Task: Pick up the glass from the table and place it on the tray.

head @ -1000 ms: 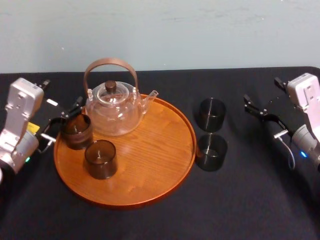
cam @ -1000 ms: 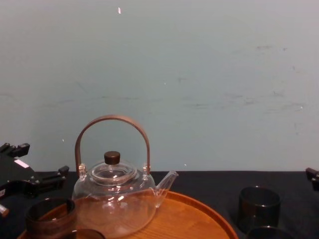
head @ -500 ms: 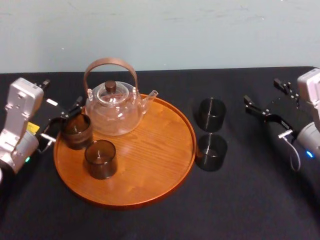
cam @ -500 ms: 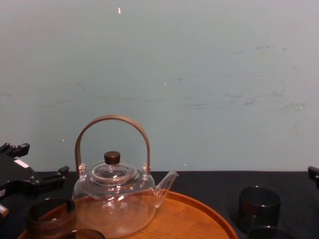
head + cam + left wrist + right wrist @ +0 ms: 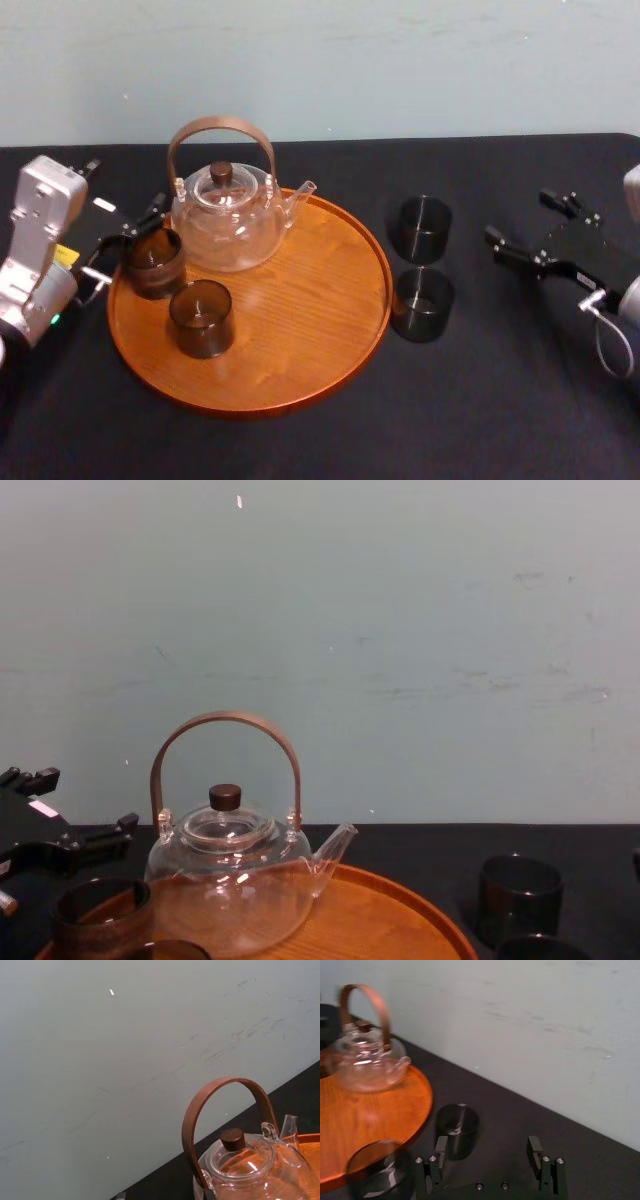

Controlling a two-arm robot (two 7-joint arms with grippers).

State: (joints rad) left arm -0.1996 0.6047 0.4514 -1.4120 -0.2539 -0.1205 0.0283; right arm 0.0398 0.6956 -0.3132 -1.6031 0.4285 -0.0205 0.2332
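1. Glass (image 5: 422, 303), nearer of two on the table (image 5: 480, 410), stands upright, mouth up, just right of the tray (image 5: 300, 330).
2. Right wrist view shows the right hand (image 5: 488, 1152) spread, farther glass (image 5: 457, 1130) ahead.
3. Head view shows the left hand (image 5: 128, 242) spread at the tray's left rim.

The tray (image 5: 300, 340) is set left of centre on the table (image 5: 480, 410), with the teapot (image 5: 225, 215) placed at its back. On its left part, the far tray glass (image 5: 153, 262) is followed by the near tray glass (image 5: 201, 317). Just right of the rim, the far table glass (image 5: 424, 228) is lined up behind the near table glass (image 5: 422, 303). The left gripper (image 5: 128, 240) is stationed at the tray's left edge, and the right gripper (image 5: 517, 217) is found right of the table glasses.
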